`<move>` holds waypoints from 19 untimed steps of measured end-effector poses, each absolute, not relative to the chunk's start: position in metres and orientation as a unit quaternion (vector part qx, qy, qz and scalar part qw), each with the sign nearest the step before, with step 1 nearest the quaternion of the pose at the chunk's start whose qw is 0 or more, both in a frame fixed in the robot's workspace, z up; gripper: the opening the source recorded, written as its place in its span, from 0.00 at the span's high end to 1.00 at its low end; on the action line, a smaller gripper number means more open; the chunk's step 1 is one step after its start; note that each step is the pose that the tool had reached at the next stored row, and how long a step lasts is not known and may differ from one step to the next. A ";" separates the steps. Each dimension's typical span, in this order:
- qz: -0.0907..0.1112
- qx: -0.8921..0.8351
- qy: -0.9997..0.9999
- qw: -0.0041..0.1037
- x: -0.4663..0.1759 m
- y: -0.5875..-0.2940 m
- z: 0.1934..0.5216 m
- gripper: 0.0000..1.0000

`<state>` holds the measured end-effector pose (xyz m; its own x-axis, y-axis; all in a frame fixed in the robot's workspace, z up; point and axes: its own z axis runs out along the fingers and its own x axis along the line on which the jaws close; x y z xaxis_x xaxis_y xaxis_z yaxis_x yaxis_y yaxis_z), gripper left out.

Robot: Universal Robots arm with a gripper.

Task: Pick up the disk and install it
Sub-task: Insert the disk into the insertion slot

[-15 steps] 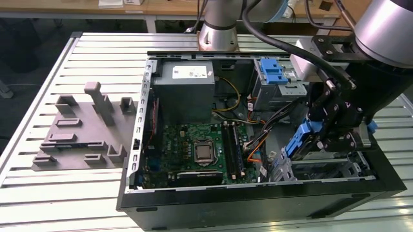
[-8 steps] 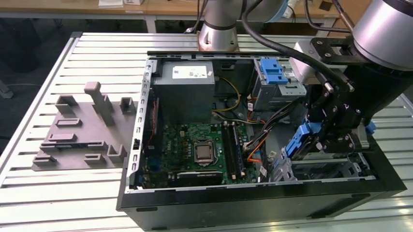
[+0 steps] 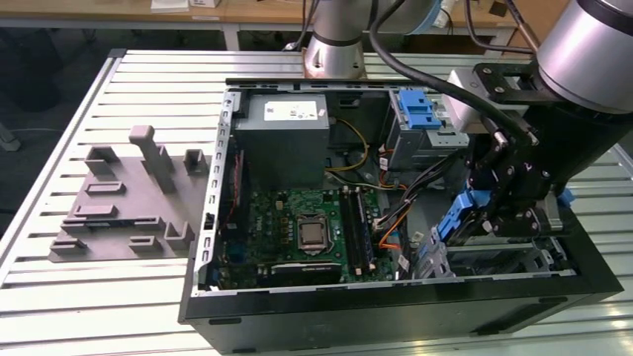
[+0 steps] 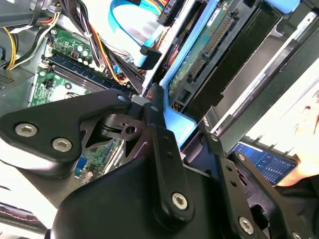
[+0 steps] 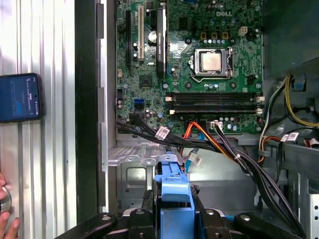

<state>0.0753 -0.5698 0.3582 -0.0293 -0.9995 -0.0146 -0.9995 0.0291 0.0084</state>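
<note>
The disk (image 3: 465, 215) stands on edge between the gripper's black fingers (image 3: 514, 200), clamped by its flat sides. In the exterior view its blue plastic rail frame shows beside the fingers, low in the open computer case. In the second wrist view the disk (image 4: 199, 45) reaches out beyond the fingertips, green circuit board and black connector exposed. In the first wrist view its blue rail (image 5: 172, 186) sits between the fingers.

Open computer case (image 3: 213, 222), motherboard (image 3: 296, 230), grey fixture (image 3: 124, 200).
</note>
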 end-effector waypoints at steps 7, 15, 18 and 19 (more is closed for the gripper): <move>0.008 -0.697 0.717 0.002 0.075 -0.570 0.355 0.64; 0.008 -0.697 0.717 0.002 0.075 -0.570 0.354 0.64; 0.008 -0.697 0.717 0.002 0.075 -0.570 0.354 0.64; 0.008 -0.697 0.717 0.002 0.075 -0.570 0.354 0.64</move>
